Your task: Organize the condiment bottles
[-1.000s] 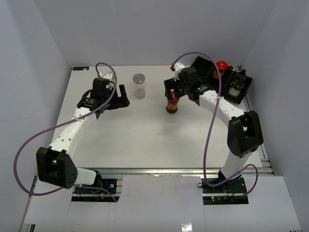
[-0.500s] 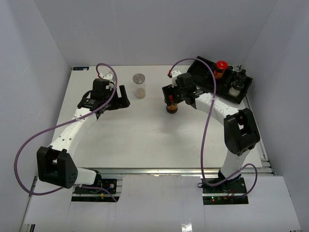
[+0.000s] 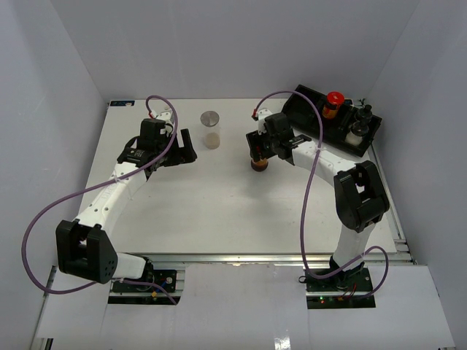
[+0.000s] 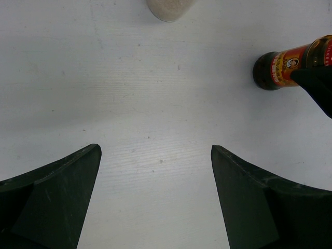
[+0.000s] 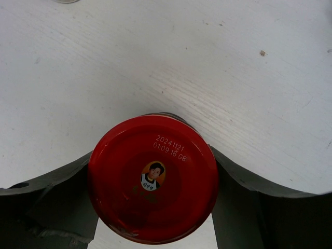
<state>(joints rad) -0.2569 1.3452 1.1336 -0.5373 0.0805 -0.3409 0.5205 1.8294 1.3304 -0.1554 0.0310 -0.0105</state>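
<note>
Condiment bottles, top view: several stand in the black rectangular tray. Left of the tray, a clear grey-lidded jar and a red-capped brown sauce bottle await placing.

Left wrist view: left gripper spread, empty.

Right wrist view: right gripper flanks the red cap; whether it is clamped cannot be told.

Bright, even light falls from above in the overhead view. The white counter shows only faint, soft-edged shadows beside the arms, and the picture is sharp throughout. In the left wrist view the counter is almost washed out, while the fingers of the left tool are dark, soft and short of detail. The brown bottle leans outward near the edge, bent by the wide lens. In the right wrist view the red cap is crisp, its print readable, with a mild sheen. The right tool is murky.
</note>
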